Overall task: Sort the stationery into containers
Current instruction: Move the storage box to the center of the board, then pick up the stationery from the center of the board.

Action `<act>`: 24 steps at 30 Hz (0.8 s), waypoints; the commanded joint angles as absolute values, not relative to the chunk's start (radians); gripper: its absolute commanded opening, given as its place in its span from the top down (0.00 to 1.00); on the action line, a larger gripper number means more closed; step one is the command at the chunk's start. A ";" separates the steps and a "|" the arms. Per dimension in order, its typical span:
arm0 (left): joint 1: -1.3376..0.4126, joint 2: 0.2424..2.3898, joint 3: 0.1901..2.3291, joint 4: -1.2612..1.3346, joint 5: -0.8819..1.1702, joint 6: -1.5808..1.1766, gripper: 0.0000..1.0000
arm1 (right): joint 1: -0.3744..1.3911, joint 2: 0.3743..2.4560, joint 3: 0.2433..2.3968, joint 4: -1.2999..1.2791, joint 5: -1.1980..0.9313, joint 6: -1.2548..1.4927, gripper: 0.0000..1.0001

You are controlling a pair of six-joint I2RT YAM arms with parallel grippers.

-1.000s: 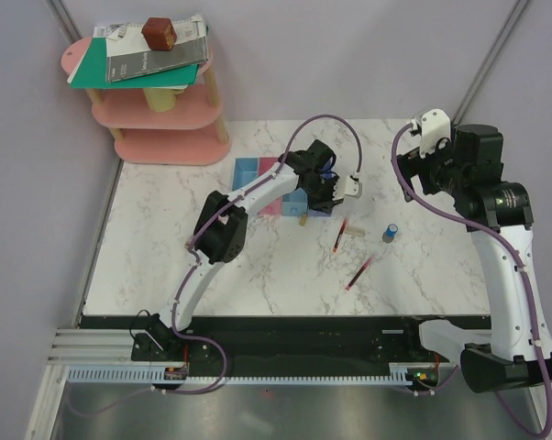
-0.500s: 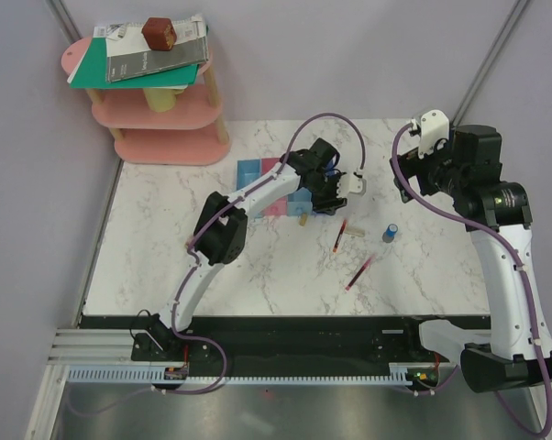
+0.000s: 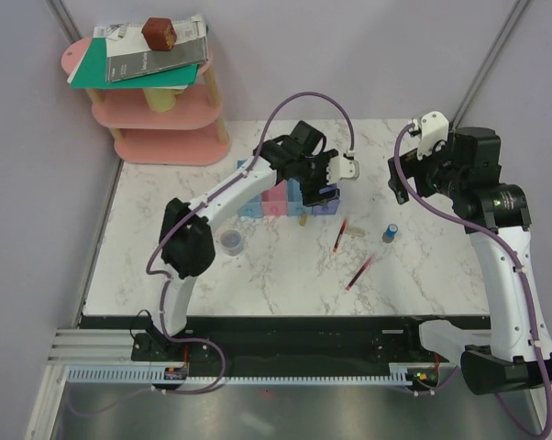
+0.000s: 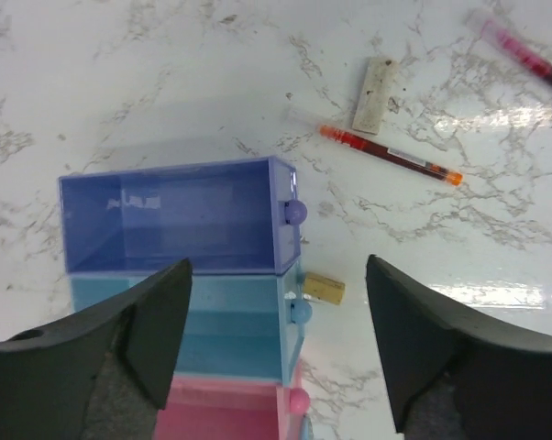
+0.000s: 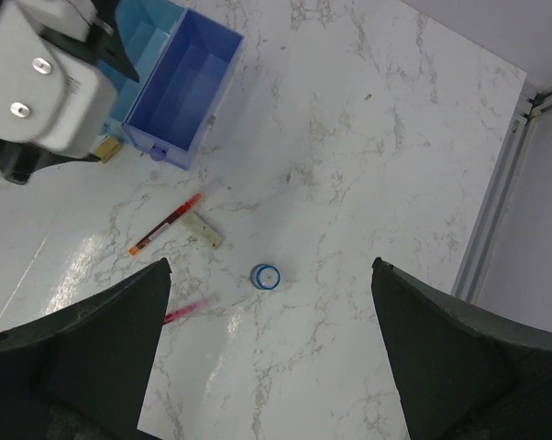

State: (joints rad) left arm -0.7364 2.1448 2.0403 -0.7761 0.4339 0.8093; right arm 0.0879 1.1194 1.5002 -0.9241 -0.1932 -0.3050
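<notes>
Left gripper (image 4: 281, 316) and right gripper (image 5: 271, 307) gape empty. We judge the red pen (image 4: 386, 154) light, stiff, slick: grip mid-shaft, crosswise.

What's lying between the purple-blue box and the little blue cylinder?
A thin red pen and a flat tan eraser beside it lie between the purple-blue box and the blue cylinder, clearest in the right wrist view.

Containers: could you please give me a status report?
Left gripper open, empty, above purple-blue bin. Right gripper open, empty. Red pens, blue cylinder loose on table. Nothing blocking.
</notes>
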 commanded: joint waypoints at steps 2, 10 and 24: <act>-0.654 1.842 1.870 -0.749 0.315 0.589 0.12 | 0.091 1.115 1.471 -0.870 -0.230 -0.276 0.02; -0.398 1.525 1.361 -0.683 0.198 0.520 0.11 | 0.092 1.094 1.456 -0.845 -0.244 -0.273 0.02; -0.250 1.321 0.907 -0.514 0.072 0.587 0.12 | 0.094 1.045 1.434 -0.873 -0.264 -0.270 0.02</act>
State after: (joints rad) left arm -0.2924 1.3586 0.9291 -0.6132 0.1131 0.5762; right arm 0.0879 1.0744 1.4422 -0.8768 -0.2432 -0.2726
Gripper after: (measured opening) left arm 0.876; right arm 0.982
